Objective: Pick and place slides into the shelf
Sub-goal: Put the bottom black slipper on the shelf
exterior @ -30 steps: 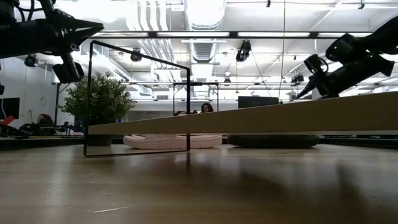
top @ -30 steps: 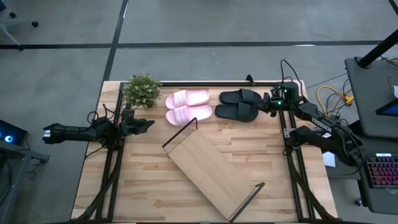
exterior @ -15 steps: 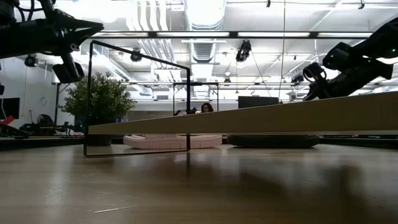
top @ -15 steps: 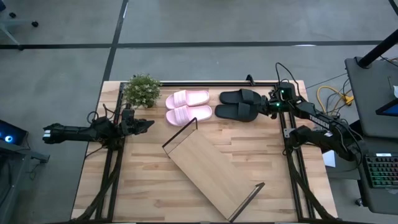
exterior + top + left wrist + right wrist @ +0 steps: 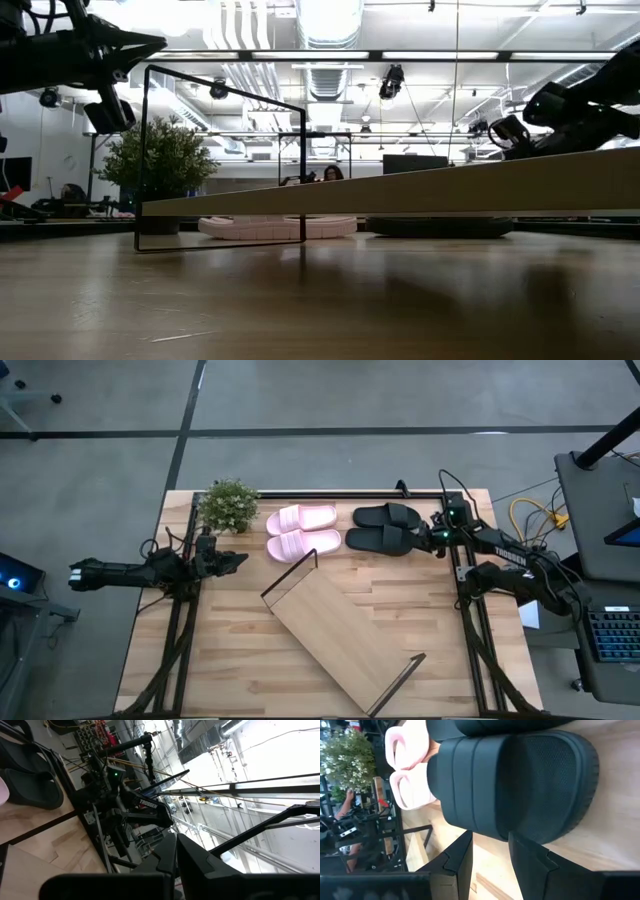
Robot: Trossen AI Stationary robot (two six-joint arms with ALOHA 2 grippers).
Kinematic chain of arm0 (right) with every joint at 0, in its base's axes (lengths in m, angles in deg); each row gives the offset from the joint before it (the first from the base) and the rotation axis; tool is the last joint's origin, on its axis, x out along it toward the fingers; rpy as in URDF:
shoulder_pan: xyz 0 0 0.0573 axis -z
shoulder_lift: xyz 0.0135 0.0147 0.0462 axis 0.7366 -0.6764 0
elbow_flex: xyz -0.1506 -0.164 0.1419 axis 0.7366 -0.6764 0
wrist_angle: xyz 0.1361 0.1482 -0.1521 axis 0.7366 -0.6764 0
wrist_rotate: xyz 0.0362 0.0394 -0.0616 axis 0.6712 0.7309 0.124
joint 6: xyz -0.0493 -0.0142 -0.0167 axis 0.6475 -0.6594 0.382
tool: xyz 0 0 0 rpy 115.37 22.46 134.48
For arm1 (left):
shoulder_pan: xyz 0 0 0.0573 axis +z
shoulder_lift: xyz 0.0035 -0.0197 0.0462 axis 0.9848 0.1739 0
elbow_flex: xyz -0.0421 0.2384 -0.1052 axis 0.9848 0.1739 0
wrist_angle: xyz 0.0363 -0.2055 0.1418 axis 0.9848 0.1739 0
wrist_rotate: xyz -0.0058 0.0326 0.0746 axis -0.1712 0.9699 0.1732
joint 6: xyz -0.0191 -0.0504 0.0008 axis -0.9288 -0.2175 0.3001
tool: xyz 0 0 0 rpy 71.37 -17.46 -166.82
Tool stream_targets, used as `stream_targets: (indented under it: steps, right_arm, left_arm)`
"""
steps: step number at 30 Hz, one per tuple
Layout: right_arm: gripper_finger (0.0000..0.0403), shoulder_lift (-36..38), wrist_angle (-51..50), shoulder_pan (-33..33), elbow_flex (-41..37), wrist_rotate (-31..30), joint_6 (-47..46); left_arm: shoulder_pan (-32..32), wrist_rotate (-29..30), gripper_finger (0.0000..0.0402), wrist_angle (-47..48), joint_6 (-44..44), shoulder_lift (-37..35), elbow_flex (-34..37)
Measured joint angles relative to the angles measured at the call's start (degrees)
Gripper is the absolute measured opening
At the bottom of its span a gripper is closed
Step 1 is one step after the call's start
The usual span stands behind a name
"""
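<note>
Right gripper (image 5: 428,536): moved lower, now at the right end of the near black slide (image 5: 380,539).

I see blk slides (image 5: 385,528), pair, side by side at far edge of table, soles down, matte, wide straps. Pink slides (image 5: 303,531) just beside them, same row, also flat. Shelf (image 5: 343,639): long light-wood board w/ thin blk wire ends, lying diagonal mid-table, near pink pair, apart.

A potted plant (image 5: 228,506) stands just beyond the left gripper (image 5: 238,560), on the table (image 5: 240,660).
</note>
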Motion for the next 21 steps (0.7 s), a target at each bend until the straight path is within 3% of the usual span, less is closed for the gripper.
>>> stream_targets:
  steps: [21]
  right_arm:
    - [0.0119, -0.1, 8.1, -0.6, -3.2, 1.3, -5.0]
  left_arm:
    - [0.0, 0.2, 0.0000, 0.0, 0.0, 0.0, 0.0]
